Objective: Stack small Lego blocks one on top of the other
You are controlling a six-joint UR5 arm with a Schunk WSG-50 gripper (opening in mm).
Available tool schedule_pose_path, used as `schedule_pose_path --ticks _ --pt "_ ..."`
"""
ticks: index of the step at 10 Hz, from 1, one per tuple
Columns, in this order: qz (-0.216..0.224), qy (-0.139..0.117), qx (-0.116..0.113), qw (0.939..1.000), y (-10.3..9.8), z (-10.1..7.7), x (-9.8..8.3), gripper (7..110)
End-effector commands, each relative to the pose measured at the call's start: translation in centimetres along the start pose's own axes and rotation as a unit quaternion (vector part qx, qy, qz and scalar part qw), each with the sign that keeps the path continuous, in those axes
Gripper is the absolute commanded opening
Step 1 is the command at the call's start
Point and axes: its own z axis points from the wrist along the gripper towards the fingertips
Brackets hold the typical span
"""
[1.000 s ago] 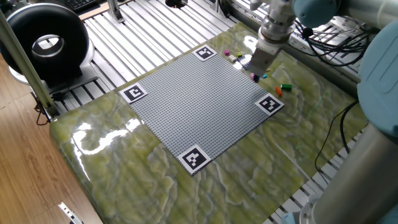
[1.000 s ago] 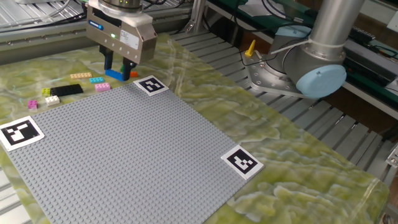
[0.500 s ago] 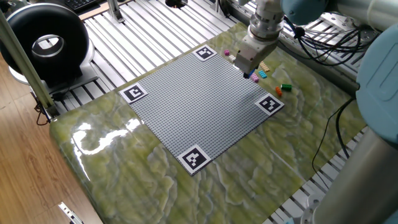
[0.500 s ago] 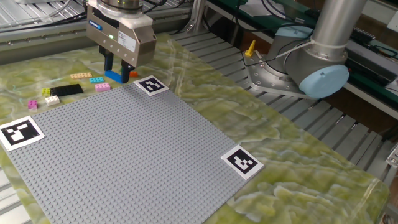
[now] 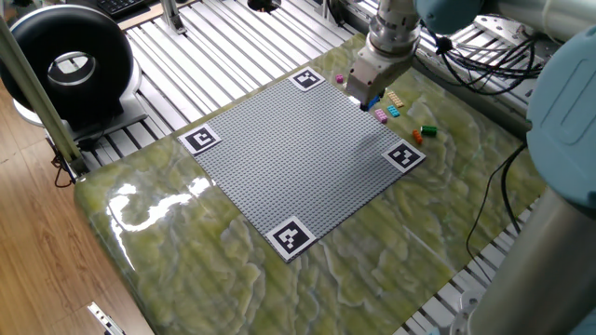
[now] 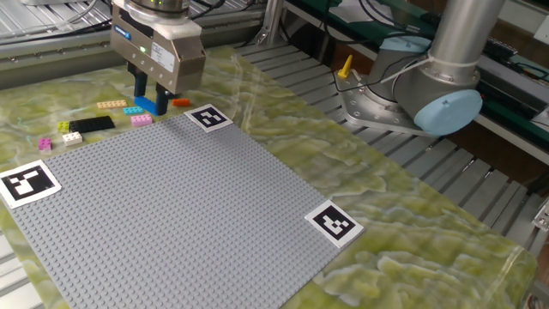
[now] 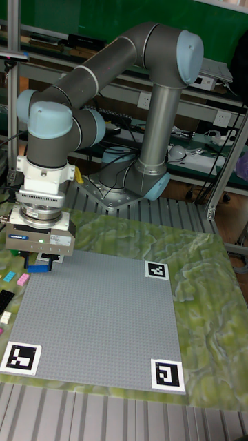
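Gripper [image 6: 147,94] hangs just above the baseplate's [image 6: 189,223] far edge, fingers pinched on a blue Lego block [image 6: 146,105], right beside the pink [image 6: 141,119] and cyan [image 6: 133,110] blocks lying loose.

We can read no words, brands or numbers except on the gripper's labels; the only other signs are black-and-white square marker tags [image 6: 27,181] at the corners of the grey baseplate [image 6: 171,223].
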Motion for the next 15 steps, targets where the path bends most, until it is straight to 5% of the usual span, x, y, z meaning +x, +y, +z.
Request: schedule_pose_path --ticks 1,3,5,7,10,13,15 --pt "-0.048 -0.007 0.029 0.9984 -1.6 -0.2 -0.7 7" --pt "-0.005 -0.023 0.016 0.9996 -1.0 -0.2 -1.4 7" --pt "0.008 0.000 0.034 0.9994 -0.6 -0.2 -1.0 7" --pt "0.022 0.000 0.034 0.9992 2.6 -0.5 -2.9 7" --pt "0.047 -0.006 -0.001 0.9989 8.4 0.8 -4.7 7" --pt "0.060 -0.007 -0.018 0.9980 11.2 0.6 -7.1 7" --pt "0.059 -0.003 -0.035 0.9976 12.0 0.6 -6.9 7"
